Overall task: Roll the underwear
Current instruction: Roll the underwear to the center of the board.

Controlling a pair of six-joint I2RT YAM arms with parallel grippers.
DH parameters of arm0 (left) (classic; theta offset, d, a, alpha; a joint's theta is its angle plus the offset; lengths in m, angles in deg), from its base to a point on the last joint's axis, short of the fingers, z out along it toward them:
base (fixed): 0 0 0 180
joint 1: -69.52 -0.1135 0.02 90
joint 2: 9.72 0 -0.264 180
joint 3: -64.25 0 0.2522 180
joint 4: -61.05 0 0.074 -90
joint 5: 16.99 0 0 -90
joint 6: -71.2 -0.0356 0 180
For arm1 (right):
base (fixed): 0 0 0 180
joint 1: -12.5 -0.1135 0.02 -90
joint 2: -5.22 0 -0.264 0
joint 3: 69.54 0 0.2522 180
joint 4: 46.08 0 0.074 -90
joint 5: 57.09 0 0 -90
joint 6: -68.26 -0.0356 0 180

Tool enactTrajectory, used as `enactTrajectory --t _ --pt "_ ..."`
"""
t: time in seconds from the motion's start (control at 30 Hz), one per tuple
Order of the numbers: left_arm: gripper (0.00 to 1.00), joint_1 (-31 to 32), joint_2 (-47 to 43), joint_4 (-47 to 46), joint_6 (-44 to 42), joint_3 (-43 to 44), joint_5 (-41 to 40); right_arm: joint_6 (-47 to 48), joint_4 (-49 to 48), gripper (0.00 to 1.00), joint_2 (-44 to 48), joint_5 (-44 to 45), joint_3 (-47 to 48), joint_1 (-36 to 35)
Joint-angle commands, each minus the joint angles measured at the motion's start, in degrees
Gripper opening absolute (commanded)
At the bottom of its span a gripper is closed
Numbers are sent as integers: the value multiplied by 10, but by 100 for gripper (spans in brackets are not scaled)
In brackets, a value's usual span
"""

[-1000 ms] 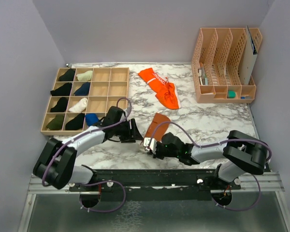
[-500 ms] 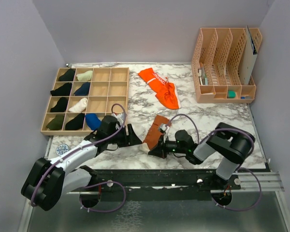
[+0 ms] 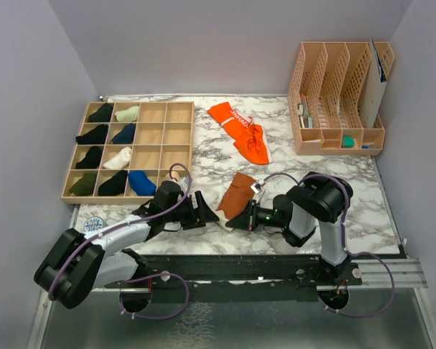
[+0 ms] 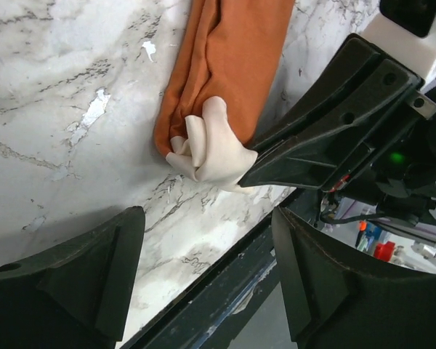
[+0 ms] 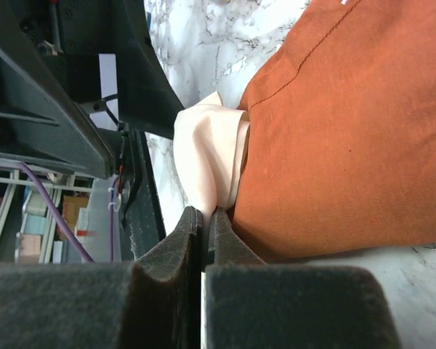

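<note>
Left pincer gapes wide, empty, just beside the rust-brown cloth briefs at the marble tabletop's 6 o'clock; right pincer is clamped on their cream near end; rolling looks barely begun; the bright orange cloth briefs at 12 o'clock lie flat, untouched; their white waistband lettering is unreadable.

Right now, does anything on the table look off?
Yes: a cream wad bulges from the near end of the rust-brown underwear, at the shut right claw, so that end looks bunched, not neatly rolled.
</note>
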Motion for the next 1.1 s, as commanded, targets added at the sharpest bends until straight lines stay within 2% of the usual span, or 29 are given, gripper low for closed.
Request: enactTrajectory --t 0.0,0.4,0.57,0.77,0.97,1.03,1.07 --pt "76 15 33 -28 45 13 -32 -24 -119 0 -60 16 -43 -5" --pt "77 25 163 -4 39 92 -62 -17 -120 3 -58 20 -50 -4" --pt "55 29 170 7 34 89 -75 -9 -121 6 -56 18 -50 -4" --pt "31 36 185 38 2 114 -76 27 -93 14 -17 12 -50 -4" --pt "14 52 194 62 -15 142 -77 97 -5 26 57 -11 -42 -4" --pt "9 53 194 68 -17 148 -78 139 69 28 107 -17 -35 -4" --pt "7 52 194 73 -19 151 -79 169 136 30 139 -18 -26 -5"
